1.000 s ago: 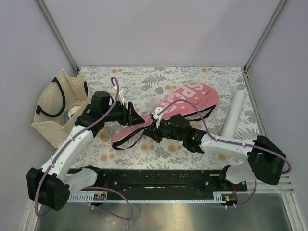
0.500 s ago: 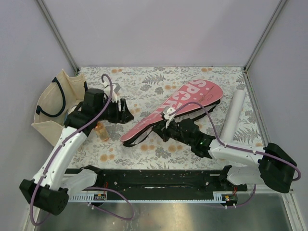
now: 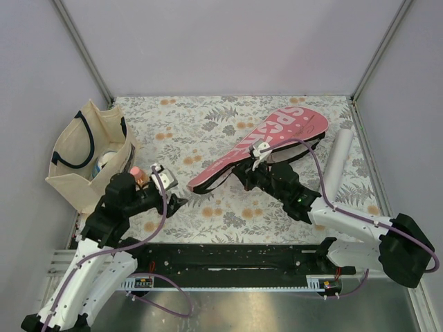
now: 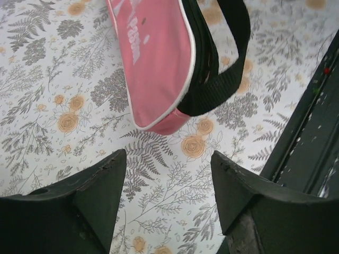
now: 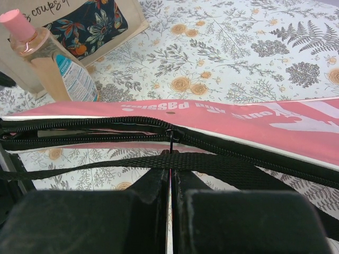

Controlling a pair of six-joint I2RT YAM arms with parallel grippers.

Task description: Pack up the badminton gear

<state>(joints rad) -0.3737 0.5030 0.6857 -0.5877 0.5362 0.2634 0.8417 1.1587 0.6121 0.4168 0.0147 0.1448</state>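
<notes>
Where the pink cover (image 3: 284, 131) is: diagonally mid-table, wide end far right, white tube (image 3: 336, 162) just to its right.
Right gripper (image 5: 169, 177): clamped on the cover's zip pull (image 5: 170, 138).
Left gripper (image 4: 165, 159): jaws wide, empty, near the cover's narrow end.

Cover (image 3: 277, 135) is held diagonally, partly off the tabletop (image 3: 208, 121): wide end toward the far right corner, narrow end near the middle. Tube (image 3: 336, 166) sits just right of the wide end, along the right edge. Tote bag (image 3: 66, 185) at the left edge. Bottle (image 3: 137, 173) just right of it, well left of the cover.
</notes>
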